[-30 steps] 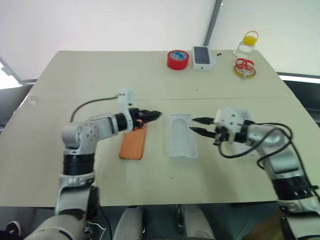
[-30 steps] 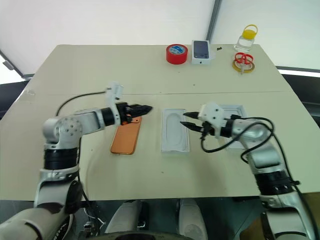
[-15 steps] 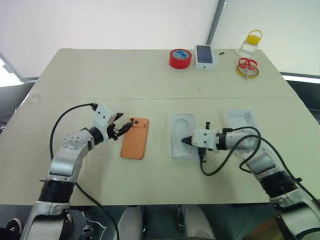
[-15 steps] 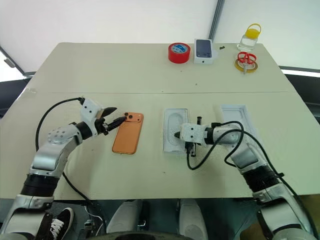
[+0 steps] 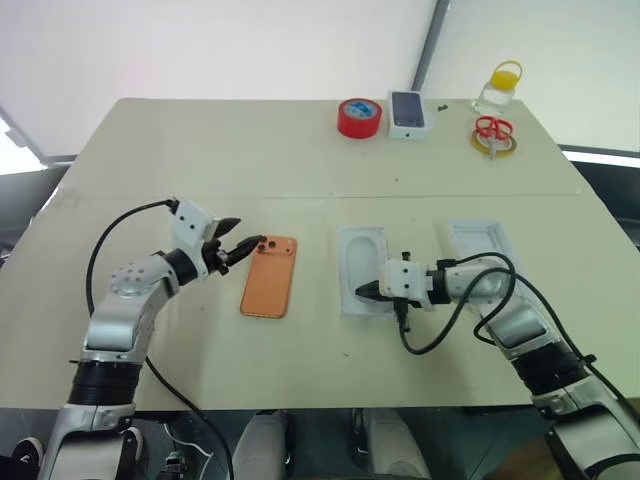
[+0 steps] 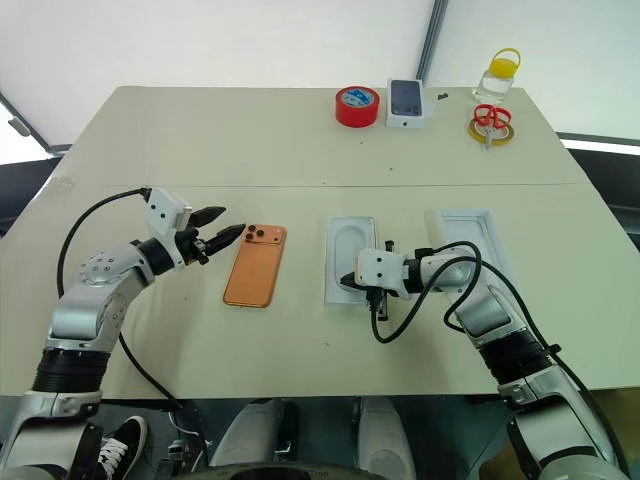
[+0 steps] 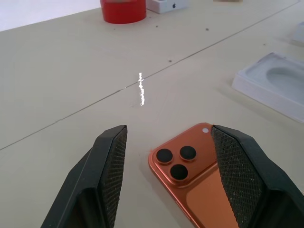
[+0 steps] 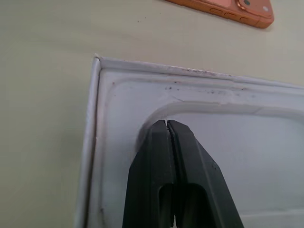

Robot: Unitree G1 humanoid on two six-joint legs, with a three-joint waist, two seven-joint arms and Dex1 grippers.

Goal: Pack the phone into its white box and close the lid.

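The phone [image 5: 269, 277] lies flat on the beige worktop [image 5: 300, 160], orange back up, its three-lens camera cluster at the corner nearest the left gripper [image 6: 222, 238]. That gripper's fingers [image 7: 110, 171] stand apart and released, holding nothing; seen from the left wrist, the camera corner of the phone sits just ahead of the gap between the two textured pads, closer to one pad than the other, with no contact visible. The right gripper [image 5: 364, 291] has its fingers [image 8: 167, 156] clenched together with nothing between them, the joined tips pointing down into a white tray with an oval recess [image 5: 363, 268]; from the right wrist view the tips sit at the curved edge of that oval, just inside the tray's rim, and whether they touch the surface cannot be told. This tray lies between the phone and a second shallow white tray [image 6: 468, 236], which rests behind the right forearm, well away from the clenched fingertips. I cannot tell from these views which of the two is the box and which the lid. Far beyond both sets of fingers, along the far edge of the worktop, stand a red tape roll [image 5: 360, 117], a small white box with a dark phone picture [image 5: 408, 113], red-handled scissors [image 5: 491, 132] and a clear bottle with a yellow cap [image 5: 499, 87].
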